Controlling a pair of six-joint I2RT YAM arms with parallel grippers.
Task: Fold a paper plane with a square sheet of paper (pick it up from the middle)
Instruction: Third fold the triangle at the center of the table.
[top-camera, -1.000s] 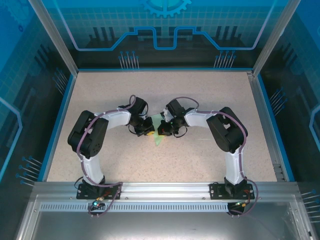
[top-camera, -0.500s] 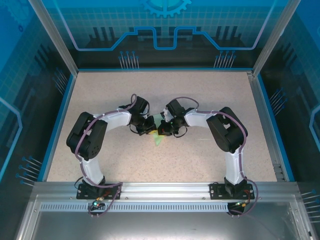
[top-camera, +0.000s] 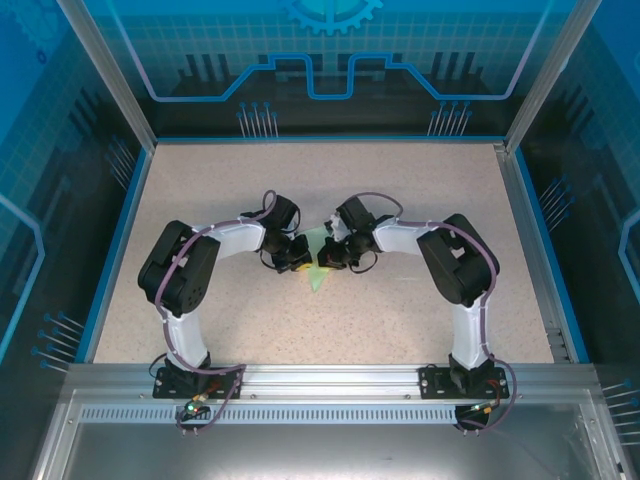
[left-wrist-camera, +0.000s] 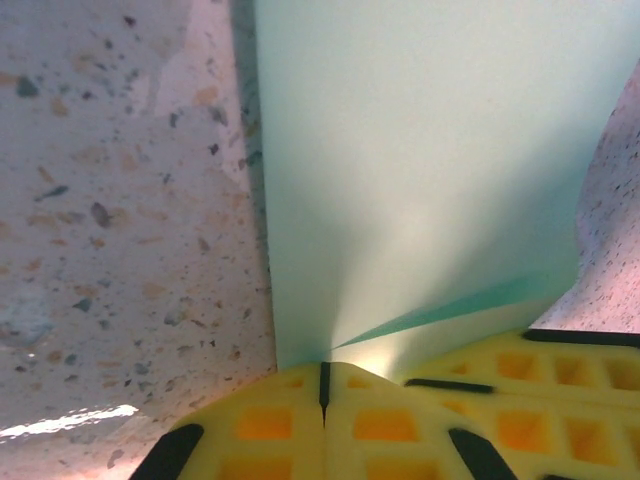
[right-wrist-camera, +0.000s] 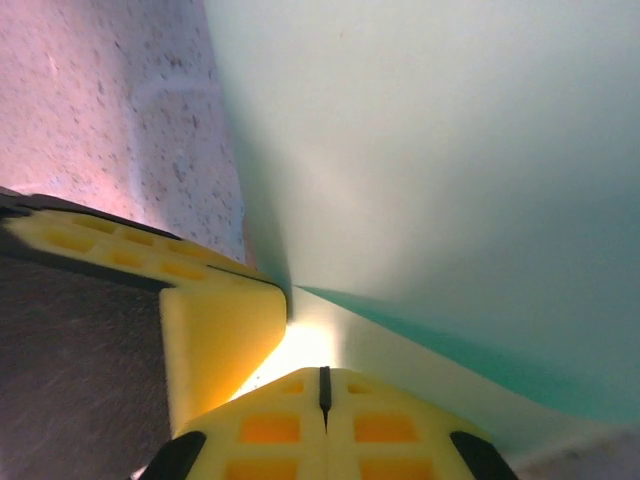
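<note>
The square sheet of paper (top-camera: 319, 277), pale mint green and folded, lies at the middle of the table between my two grippers. My left gripper (top-camera: 303, 262) and right gripper (top-camera: 322, 258) meet tip to tip over it. In the left wrist view the left gripper (left-wrist-camera: 323, 372) is shut, its yellow tips against the paper (left-wrist-camera: 420, 150) where a crease starts. The right gripper's fingers (left-wrist-camera: 530, 385) sit beside it. In the right wrist view the right gripper (right-wrist-camera: 323, 375) is also shut at the paper (right-wrist-camera: 430, 150), with a left finger (right-wrist-camera: 220, 320) alongside. No paper shows between either pair of pads.
The speckled tabletop (top-camera: 250, 190) is fenced by a blue rim, with glass walls at the back and sides. Both arms bend inward from their bases on the metal rail (top-camera: 330, 378) at the near edge.
Both grippers have edged slightly to the right while staying shut at the paper. The paper has hardly moved.
</note>
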